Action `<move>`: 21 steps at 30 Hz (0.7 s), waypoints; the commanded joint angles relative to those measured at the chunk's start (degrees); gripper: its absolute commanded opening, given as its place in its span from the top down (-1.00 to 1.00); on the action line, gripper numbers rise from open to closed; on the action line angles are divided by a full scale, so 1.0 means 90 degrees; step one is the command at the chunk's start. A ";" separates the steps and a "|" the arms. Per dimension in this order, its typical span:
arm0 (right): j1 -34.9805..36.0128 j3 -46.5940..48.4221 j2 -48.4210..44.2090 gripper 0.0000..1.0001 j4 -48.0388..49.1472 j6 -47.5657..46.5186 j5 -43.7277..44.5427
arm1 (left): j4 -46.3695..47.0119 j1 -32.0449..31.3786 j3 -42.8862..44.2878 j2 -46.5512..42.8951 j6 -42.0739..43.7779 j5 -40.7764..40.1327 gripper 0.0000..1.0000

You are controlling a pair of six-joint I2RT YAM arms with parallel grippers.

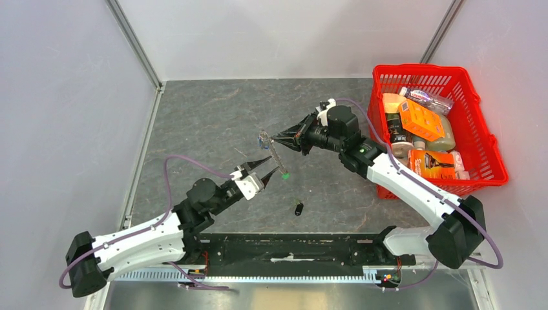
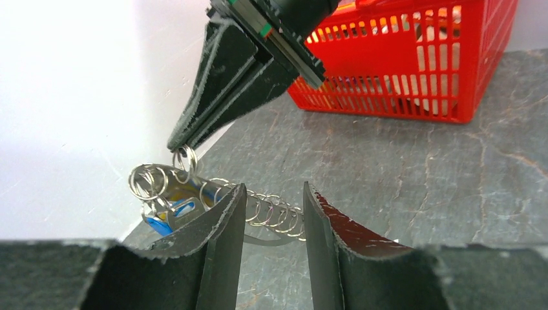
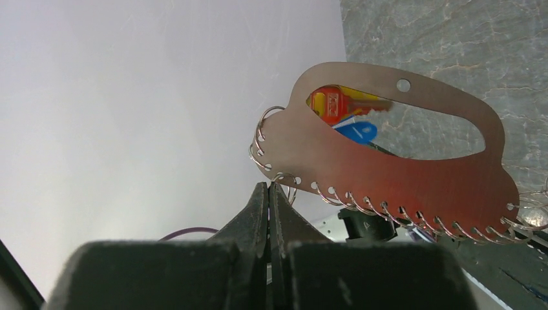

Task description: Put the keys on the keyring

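Observation:
The keyring [image 1: 274,155] is a flat silver plate with a row of small rings along its edge and a green tag [image 1: 285,175] at its low end. It hangs above the table. My right gripper [image 1: 274,137] is shut on one small ring at its top [image 3: 282,179]. Blue [image 3: 357,131], orange [image 3: 333,102] and yellow capped keys show through the plate's opening [image 3: 400,168]. My left gripper [image 1: 268,166] is open, its fingers [image 2: 226,213] to the left of the row of rings [image 2: 274,210]. A blue key [image 2: 158,225] hangs at the left. A black-capped key [image 1: 298,208] lies on the table.
A red basket [image 1: 481,129] full of packets and bottles stands at the right, also in the left wrist view [image 2: 452,97]. White walls enclose the grey table on the left, back and right.

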 commanded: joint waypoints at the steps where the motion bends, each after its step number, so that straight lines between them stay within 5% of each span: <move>1: -0.0034 -0.0032 -0.0133 1.00 0.0692 0.0081 -0.0329 | 0.1402 -0.0036 -0.0205 0.0314 0.0648 -0.0262 0.12; 21: -0.0131 -0.0222 -0.0259 1.00 0.0784 0.0098 -0.0365 | 0.1868 -0.0094 -0.0071 0.0417 0.1388 -0.0752 0.19</move>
